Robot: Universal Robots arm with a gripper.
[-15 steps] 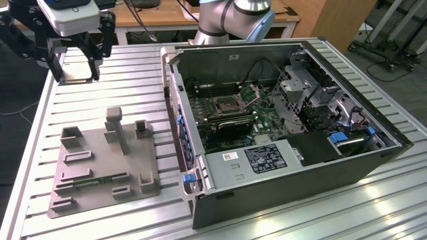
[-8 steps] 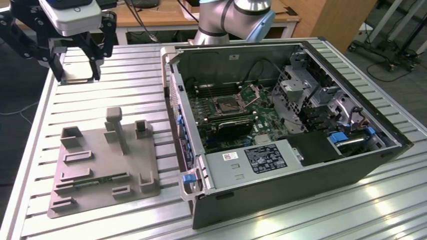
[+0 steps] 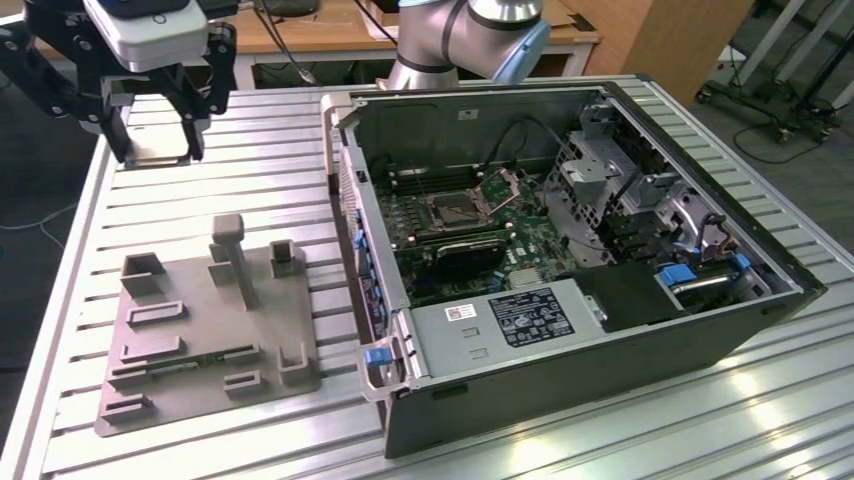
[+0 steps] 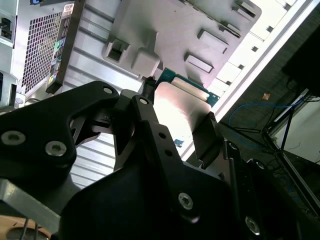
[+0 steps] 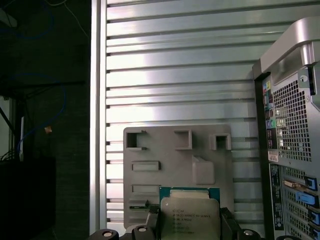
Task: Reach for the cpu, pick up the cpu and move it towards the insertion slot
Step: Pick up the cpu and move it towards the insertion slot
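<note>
Above the tabletop (image 3: 200, 200), the gripper (image 3: 158, 145) pinches the cpu (image 5: 190, 216) by its edges; a thin grip could let it slip before the slot (image 3: 461, 208).

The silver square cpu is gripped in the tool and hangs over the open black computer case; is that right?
Not quite: the silver square cpu is gripped in the tool, but hangs over the ribbed metal table, beside the black computer case, as the exterior view shows.

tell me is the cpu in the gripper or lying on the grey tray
In the gripper: in both wrist views the cpu sits clamped between the fingers, up off the grey tray.
</note>
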